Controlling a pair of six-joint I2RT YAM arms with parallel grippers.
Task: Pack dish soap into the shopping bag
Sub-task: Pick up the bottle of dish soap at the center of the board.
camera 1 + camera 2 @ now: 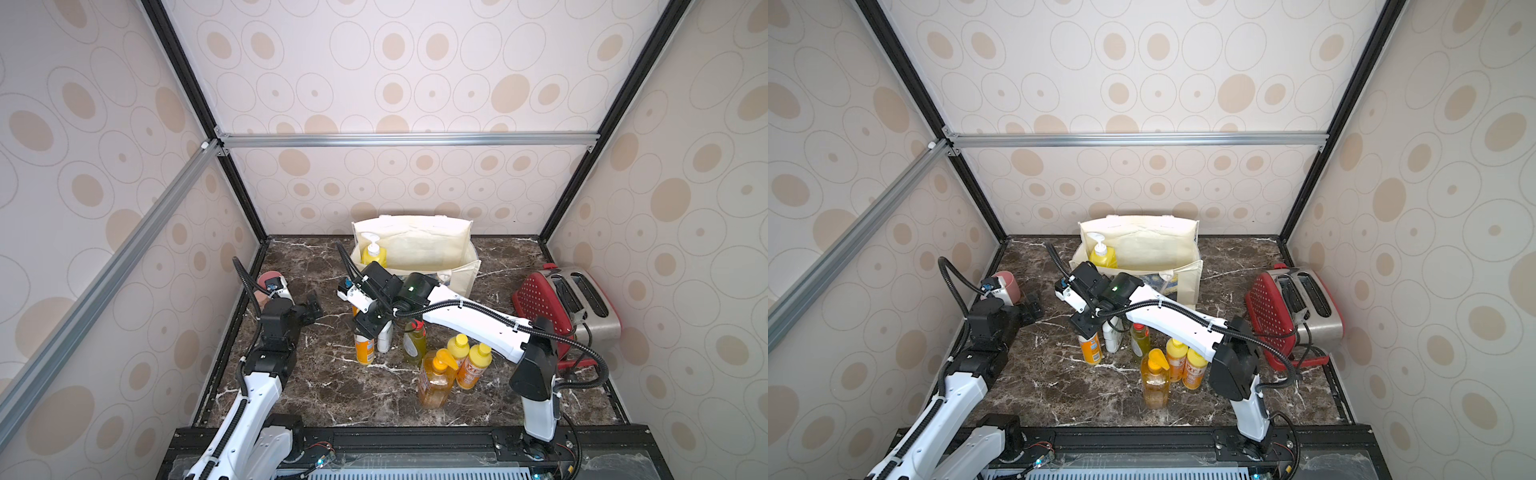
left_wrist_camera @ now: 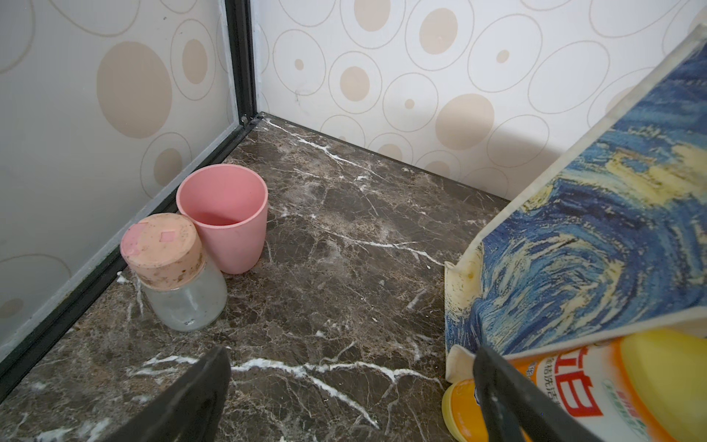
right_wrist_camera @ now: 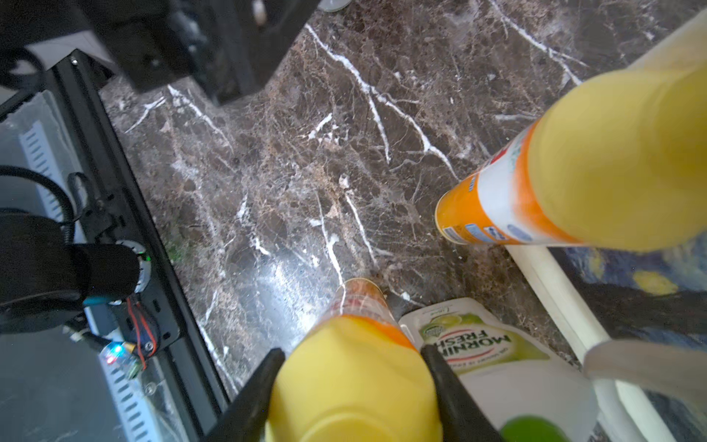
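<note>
The shopping bag stands open at the back, its blue swirl print showing in the left wrist view. A yellow pump bottle is inside it. My right gripper is shut on the yellow cap of a small orange bottle that stands on the counter; the white green-capped bottle is right beside it. Another small orange bottle stands by the bag. A greenish red-capped bottle, two small orange ones and a clear orange pump bottle stand nearer. My left gripper hangs open over bare counter.
A pink cup and a cork-stoppered jar sit against the left wall, close to the left gripper. A red toaster stands at the right edge. The right arm stretches across the bottles.
</note>
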